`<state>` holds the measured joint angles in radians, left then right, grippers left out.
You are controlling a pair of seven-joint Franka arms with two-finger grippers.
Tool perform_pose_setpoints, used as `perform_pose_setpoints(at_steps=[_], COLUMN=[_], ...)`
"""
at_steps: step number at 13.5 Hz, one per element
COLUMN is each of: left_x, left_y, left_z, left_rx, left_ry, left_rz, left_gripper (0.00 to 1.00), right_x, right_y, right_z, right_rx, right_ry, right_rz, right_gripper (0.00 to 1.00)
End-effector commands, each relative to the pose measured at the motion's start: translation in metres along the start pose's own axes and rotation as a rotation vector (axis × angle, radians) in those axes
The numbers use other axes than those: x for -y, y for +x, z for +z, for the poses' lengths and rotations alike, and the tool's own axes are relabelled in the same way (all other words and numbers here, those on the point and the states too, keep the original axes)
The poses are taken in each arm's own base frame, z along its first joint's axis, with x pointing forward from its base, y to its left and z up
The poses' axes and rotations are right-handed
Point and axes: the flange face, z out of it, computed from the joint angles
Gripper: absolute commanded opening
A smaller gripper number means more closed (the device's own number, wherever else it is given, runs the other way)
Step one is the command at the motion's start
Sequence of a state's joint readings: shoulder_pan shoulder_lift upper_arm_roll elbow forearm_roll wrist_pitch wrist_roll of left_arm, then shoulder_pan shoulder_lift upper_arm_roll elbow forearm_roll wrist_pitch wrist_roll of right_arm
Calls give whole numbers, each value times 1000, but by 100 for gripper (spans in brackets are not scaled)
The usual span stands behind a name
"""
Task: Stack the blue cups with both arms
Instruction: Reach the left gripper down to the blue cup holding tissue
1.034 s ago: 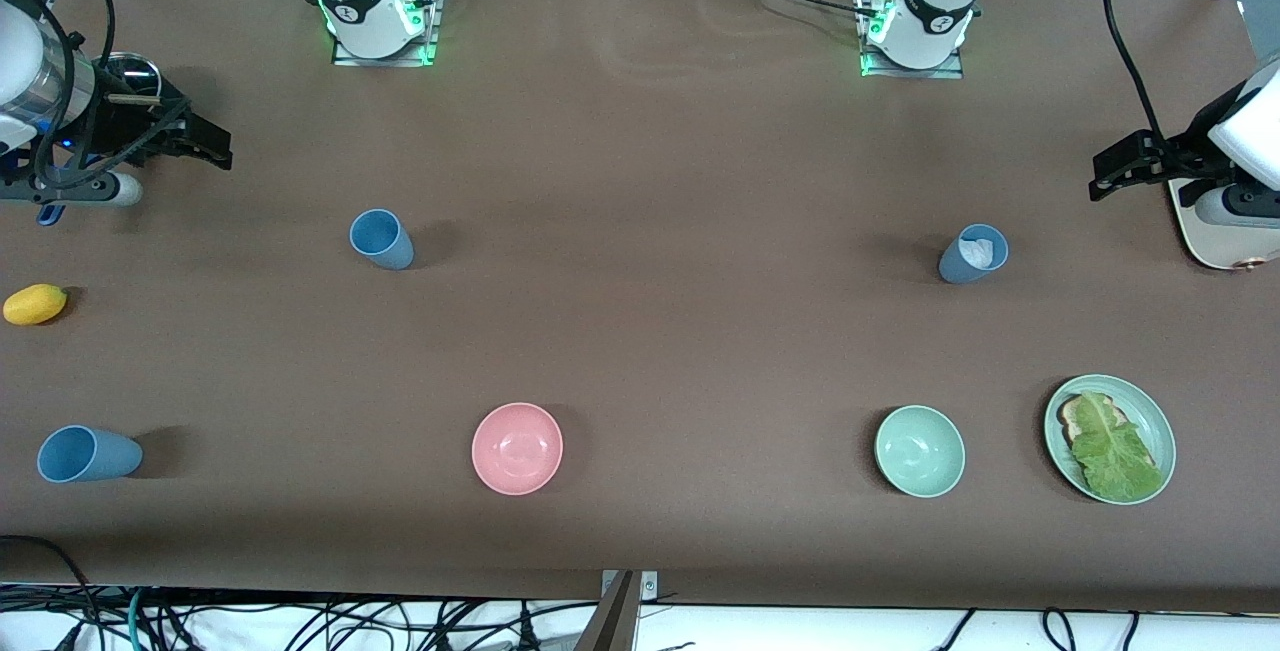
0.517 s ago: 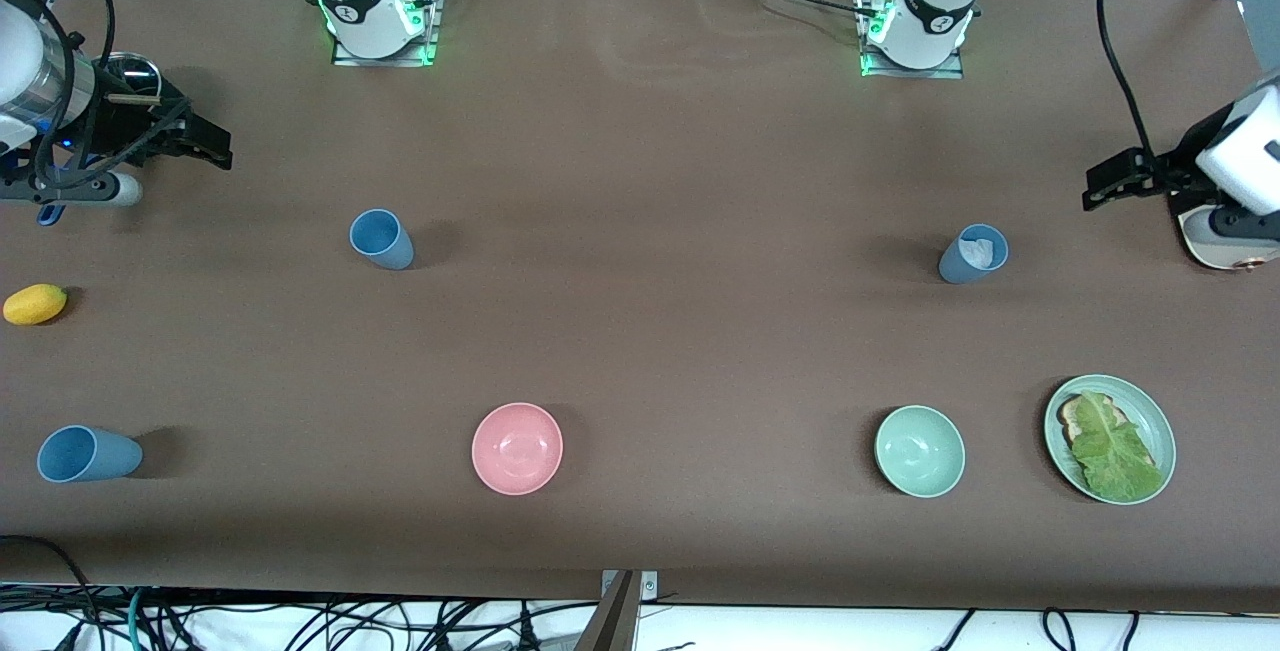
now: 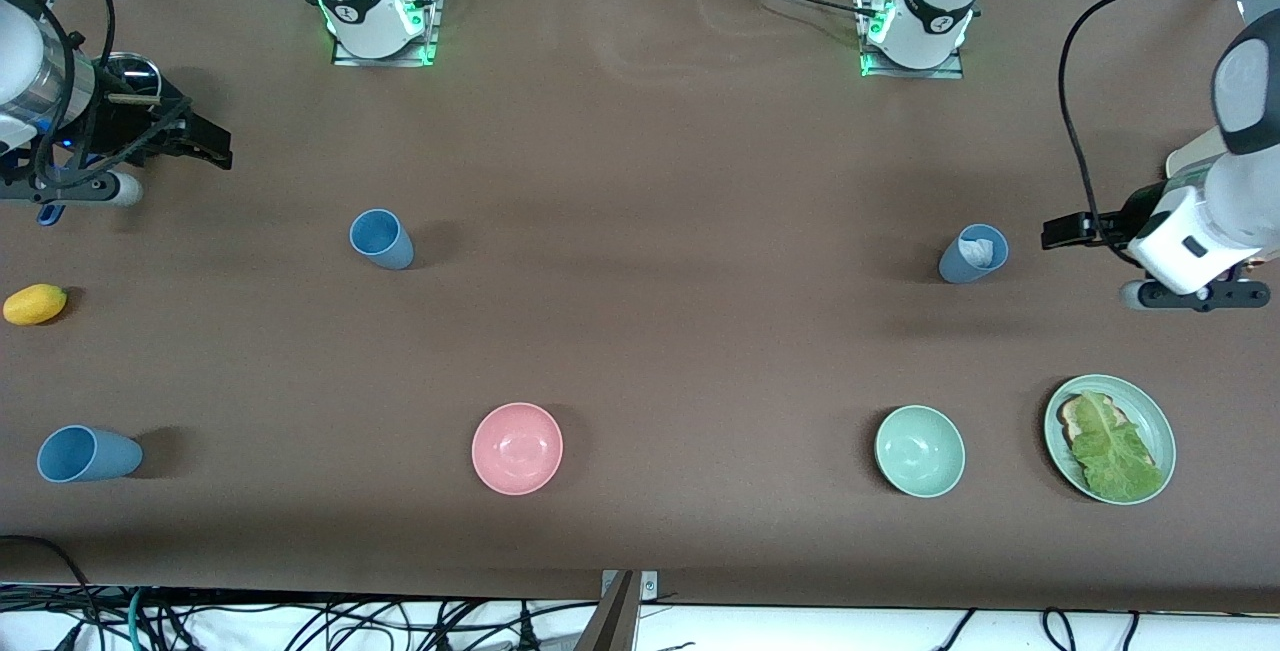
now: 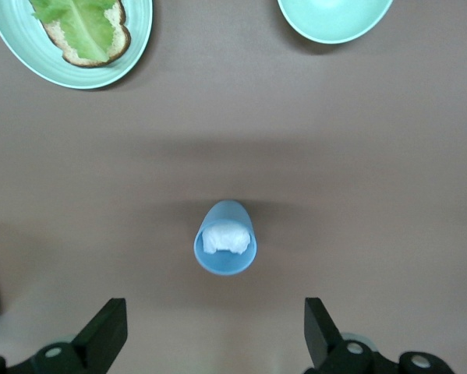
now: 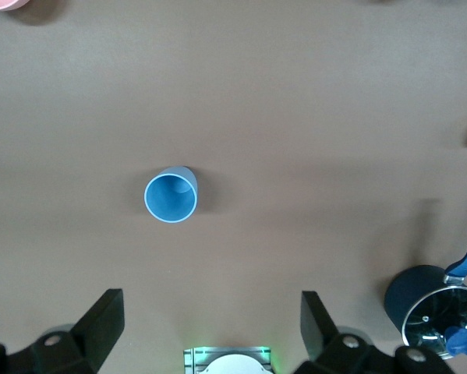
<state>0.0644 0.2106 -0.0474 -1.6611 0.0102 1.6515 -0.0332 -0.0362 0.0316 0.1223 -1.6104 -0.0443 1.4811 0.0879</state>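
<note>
In the front view, your left gripper had swung in from the table's end within the last second and hung, fingers spread, over bare table just beside the matte dusty-blue tapered cup with something white inside, mid-frame. Your right gripper, likewise spread, waited in the upper part, and the two empty blue cups stood unstacked and well apart. In the left wrist view that filled cup sat centred ahead of the open fingers, so a grasp looked close. The right wrist view showed an empty blue cup on the plain brown table cover, with little of the room visible.
</note>
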Motion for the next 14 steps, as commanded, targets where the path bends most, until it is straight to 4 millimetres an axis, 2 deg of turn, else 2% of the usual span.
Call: perform_pose_setpoints(at_steps=[1,2,4,8,14], left_x=[-21,-23,-41,-43,-43], left_y=[-33,-38,-42,-53,-51], left_z=[34,49,77,139,185], left_rx=[-59,-73,-76,-91,-53], left_ry=[0,0,4,3,1], left_rz=[-51,-67,-107,-114,-135], left_gripper=[100,100,100,100,100], right_x=[1,0,1,-3,-3], right_y=[-6,-6,-6,-5,-5], right_z=[-7,-7,-7,-6,-6], right_rx=[-2,-2,-2,3,3], right_ry=[12,13,12,10,10], right_rz=[12,15,12,19,19], right_gripper=[100,100,100,100,100])
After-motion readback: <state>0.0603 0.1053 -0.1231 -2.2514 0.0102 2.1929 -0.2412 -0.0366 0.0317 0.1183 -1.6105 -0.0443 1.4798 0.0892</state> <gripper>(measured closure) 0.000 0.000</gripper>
